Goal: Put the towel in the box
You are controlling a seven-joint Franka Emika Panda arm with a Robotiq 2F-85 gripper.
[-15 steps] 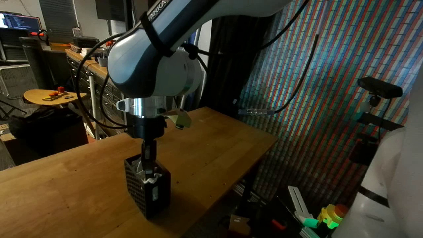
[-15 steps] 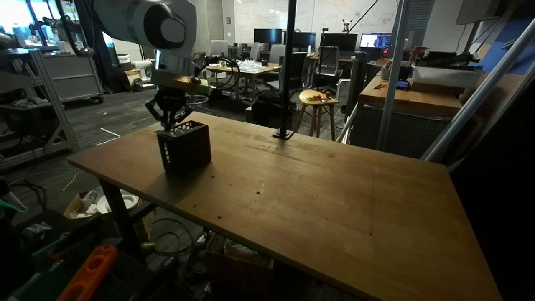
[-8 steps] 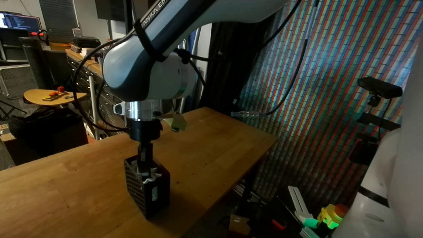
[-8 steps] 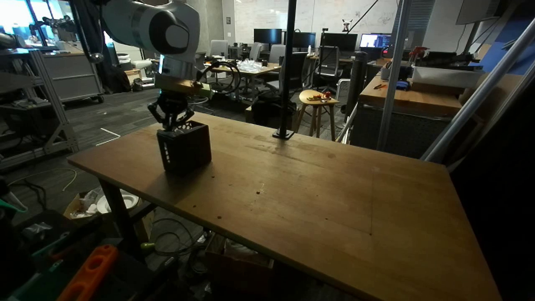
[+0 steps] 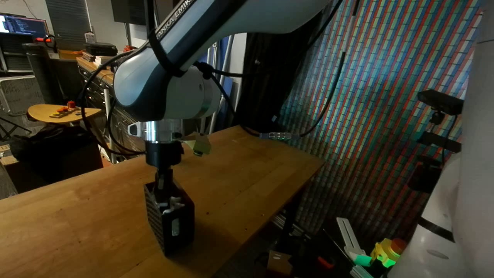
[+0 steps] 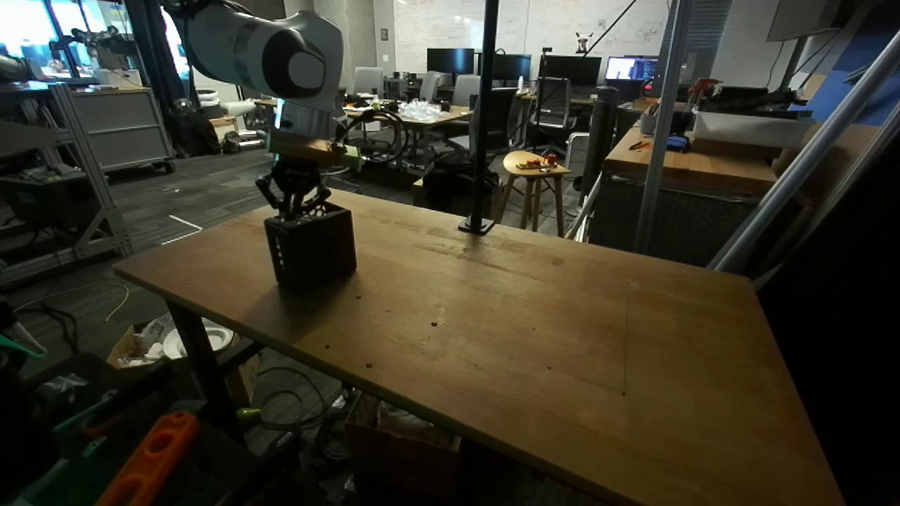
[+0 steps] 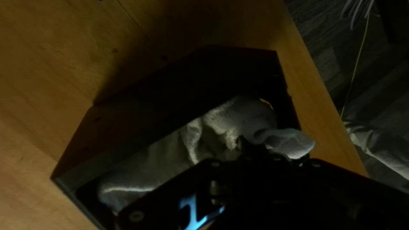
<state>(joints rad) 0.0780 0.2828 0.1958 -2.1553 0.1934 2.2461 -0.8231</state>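
Gripper (image 5: 161, 197) jaws are pressed together, reaching down into the box (image 6: 316, 253); I cannot tell whether they pinch the towel (image 7: 191, 143). It lies bunched inside, one fold overlapping the rim in the wrist view. In an exterior view, the box stands near the left edge of the worktop (image 6: 492, 337); a black post (image 6: 485, 119) rises at the far edge, a stool (image 6: 519, 160) beyond.

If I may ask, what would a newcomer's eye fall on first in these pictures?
Probably the multicoloured patterned backdrop, filling much of the right side in an exterior view, beyond the wooden table. Next, I think, the robot arm, which hangs over the table with its gripper at the mouth of the black box, seen in both exterior views. In the wrist view, a rumpled pale towel lies bunched in that box.
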